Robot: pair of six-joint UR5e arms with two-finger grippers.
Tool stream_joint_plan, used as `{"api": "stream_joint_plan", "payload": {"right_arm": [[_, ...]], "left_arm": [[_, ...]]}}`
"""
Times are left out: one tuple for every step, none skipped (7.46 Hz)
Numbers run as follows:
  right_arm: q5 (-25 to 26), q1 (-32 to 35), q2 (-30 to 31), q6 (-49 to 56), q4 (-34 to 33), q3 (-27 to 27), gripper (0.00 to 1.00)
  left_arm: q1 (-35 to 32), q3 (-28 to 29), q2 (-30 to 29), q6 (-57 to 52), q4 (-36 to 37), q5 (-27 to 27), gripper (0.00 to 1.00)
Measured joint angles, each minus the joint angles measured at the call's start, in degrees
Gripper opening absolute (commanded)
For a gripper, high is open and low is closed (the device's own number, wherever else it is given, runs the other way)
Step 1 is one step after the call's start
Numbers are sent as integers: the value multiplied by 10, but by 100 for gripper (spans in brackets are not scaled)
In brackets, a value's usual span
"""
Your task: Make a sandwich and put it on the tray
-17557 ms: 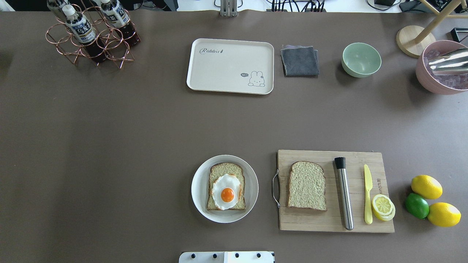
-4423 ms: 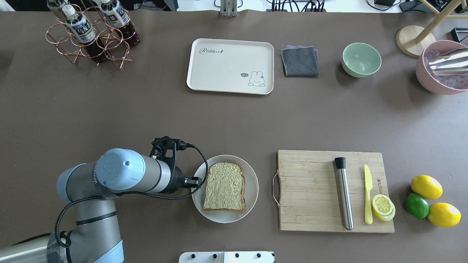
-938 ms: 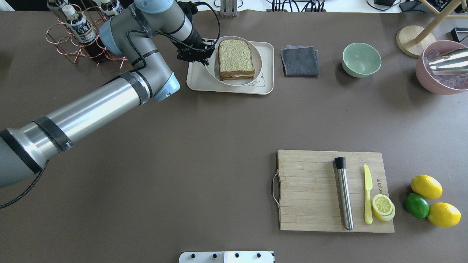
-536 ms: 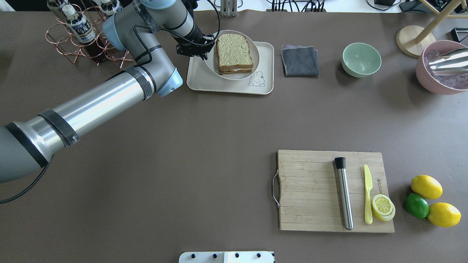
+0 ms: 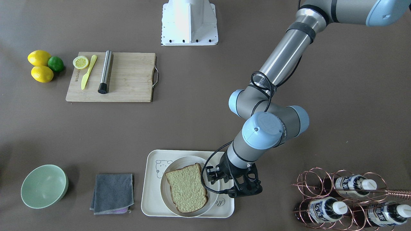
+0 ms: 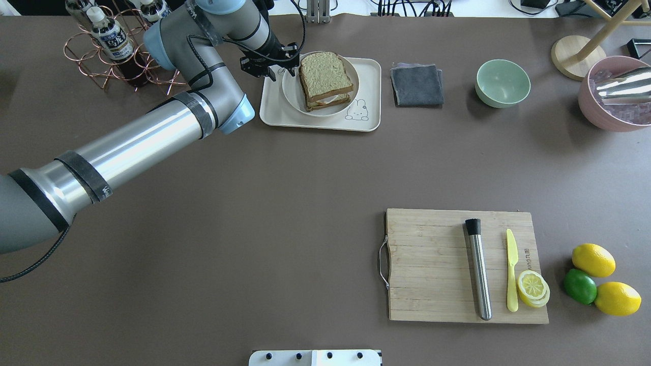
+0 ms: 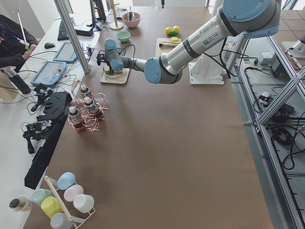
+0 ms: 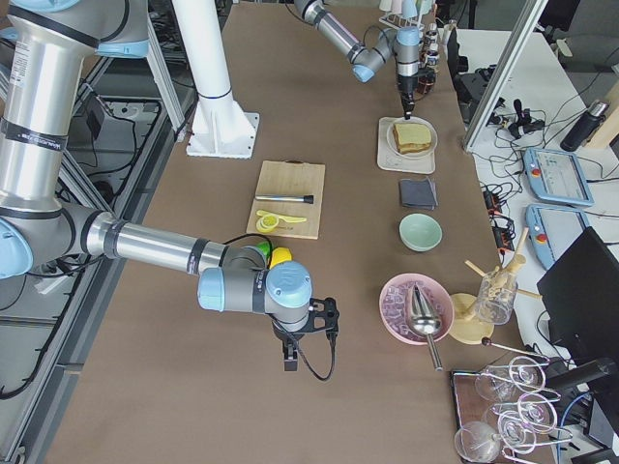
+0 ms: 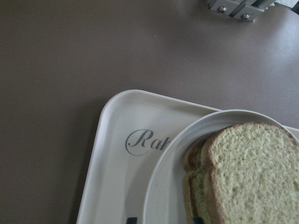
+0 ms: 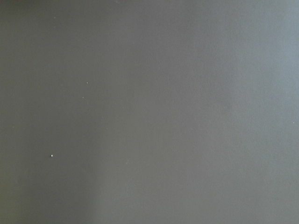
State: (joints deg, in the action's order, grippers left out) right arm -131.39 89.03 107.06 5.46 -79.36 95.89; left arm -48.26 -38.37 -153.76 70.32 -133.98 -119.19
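Note:
The sandwich [image 6: 325, 76] lies on the round white plate [image 6: 291, 95], which rests on the cream tray [image 6: 272, 109] at the table's far side. Egg white shows between the slices. In the front-facing view the plate [image 5: 184, 159] sits on the tray [image 5: 151, 199]. My left gripper [image 6: 289, 70] is at the plate's left rim. In the left wrist view its fingertips [image 9: 132, 219] stand apart, one outside the rim and one inside, so it looks open. My right gripper [image 8: 287, 360] hangs over bare table near the robot; I cannot tell its state.
A copper bottle rack [image 6: 127, 51] stands close to my left arm. A grey cloth [image 6: 417, 84], a green bowl [image 6: 502, 83] and a pink bowl [image 6: 615, 94] are right of the tray. A wooden cutting board [image 6: 437, 264] and lemons [image 6: 592, 260] are at the front right.
The second slice went onto the egg, and my left arm carried the plate from the table's front to the tray. In the last half second the plate settled lower on the tray.

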Motion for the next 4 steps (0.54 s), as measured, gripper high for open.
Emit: {"api": "stream_joint_plan", "payload": {"right_arm": [[0, 0, 0, 0, 0, 0, 100], [0, 0, 0, 0, 0, 0, 100], [0, 0, 0, 0, 0, 0, 100], [0, 0, 0, 0, 0, 0, 100]], "left_arm": [[0, 0, 0, 0, -2, 2, 99], [-2, -3, 0, 0, -4, 2, 99], [-7, -19, 6, 0, -4, -1, 99], [-10, -70, 40, -1, -1, -4, 99]]}}
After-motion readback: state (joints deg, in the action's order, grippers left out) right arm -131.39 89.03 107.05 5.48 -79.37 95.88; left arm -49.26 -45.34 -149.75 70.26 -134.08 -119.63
